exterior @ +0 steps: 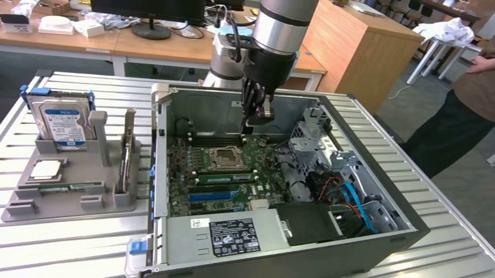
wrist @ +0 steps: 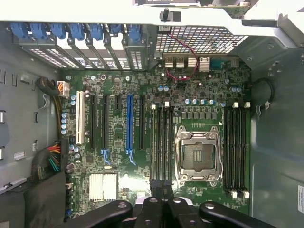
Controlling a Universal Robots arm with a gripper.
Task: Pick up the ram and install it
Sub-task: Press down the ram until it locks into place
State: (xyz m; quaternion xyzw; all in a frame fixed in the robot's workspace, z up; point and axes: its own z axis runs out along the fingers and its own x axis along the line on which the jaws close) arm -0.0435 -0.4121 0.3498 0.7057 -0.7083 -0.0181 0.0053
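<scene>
An expansion card (exterior: 125, 152) stands on end in the grey parts holder (exterior: 77, 200) at the exterior view's left, beside the open computer case (exterior: 232, 243). A ram stick (exterior: 60, 186) lies flat in the holder's front groove. My gripper (exterior: 259, 117) hangs over the back of the case, above the motherboard (exterior: 224, 174), far from the stick in the holder. Its dark fingers (wrist: 154, 202) are shut, and I see no stick between them. In the wrist view the fingers line up with the memory slots (wrist: 162, 140) beside the open processor socket (wrist: 198, 154).
A blue-and-white hard drive (exterior: 64, 121) stands at the back of the holder, and a square silver chip (exterior: 46, 169) lies in front of it. A drive cage and cables (exterior: 340, 179) fill the case's right side. A person (exterior: 464, 98) stands at the exterior view's right.
</scene>
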